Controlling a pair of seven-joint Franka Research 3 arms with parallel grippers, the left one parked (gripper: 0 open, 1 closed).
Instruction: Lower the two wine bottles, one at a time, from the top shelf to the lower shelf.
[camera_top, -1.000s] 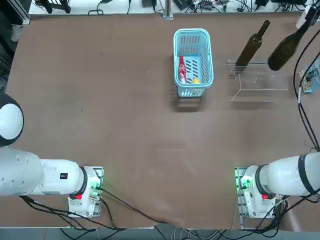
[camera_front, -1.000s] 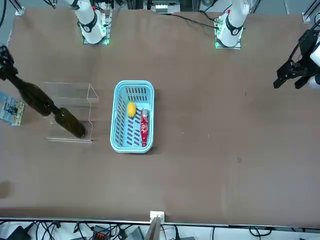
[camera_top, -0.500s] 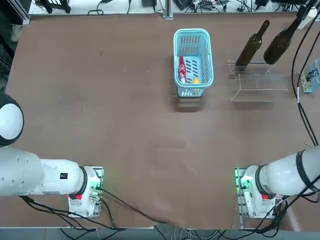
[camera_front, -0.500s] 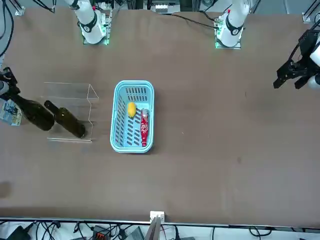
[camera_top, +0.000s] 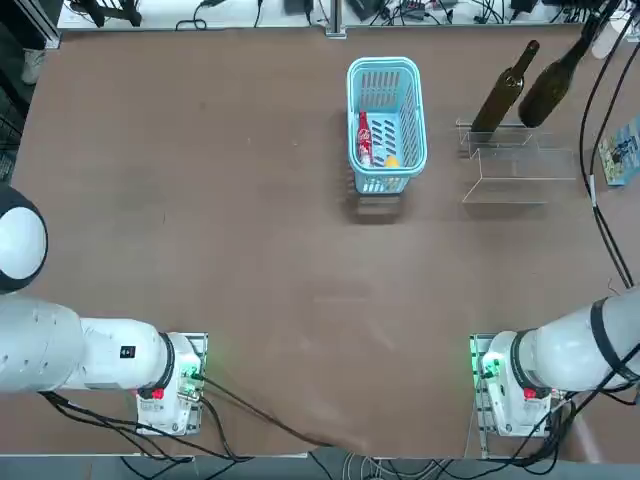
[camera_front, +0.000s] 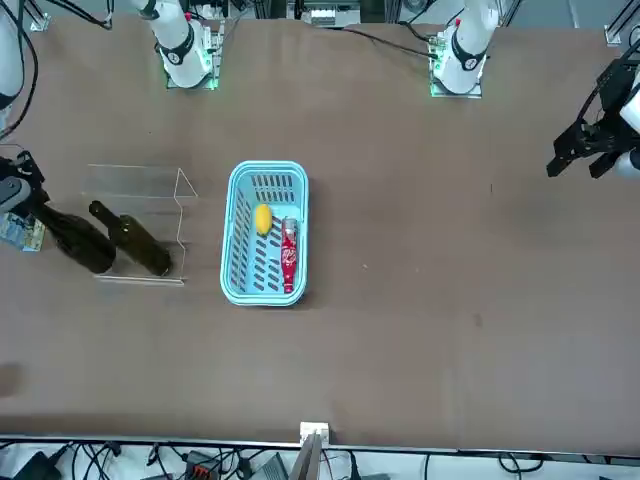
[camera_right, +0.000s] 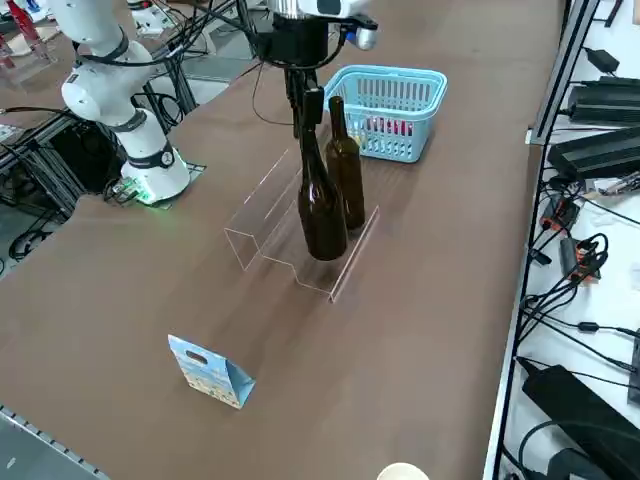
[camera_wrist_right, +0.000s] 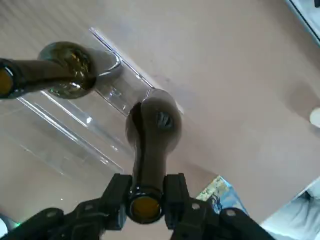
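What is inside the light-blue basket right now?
The basket holds a small red bottle lying flat and a yellow item beside it. Anything beneath them is hidden.

premises: a robotics lab or test cell, not a home or shop. a large brown desk (camera_top: 250, 250) fills the room's middle, with two white robot arm bases (camera_top: 510, 385) bolted to metal plates at one edge, green status lights glowing on them. loose black cables (camera_top: 250, 415) trail from the bases across the desk edge. along the far edge, bundles of wires and power supplies (camera_front: 200, 465) lie on a white surface. aluminium framing (camera_right: 560, 60) borders one side, with black power supplies (camera_right: 600, 150) and more cabling beside it. the props are sparse and staged: a blue basket (camera_top: 386, 120), a clear acrylic stand (camera_right: 290, 225).
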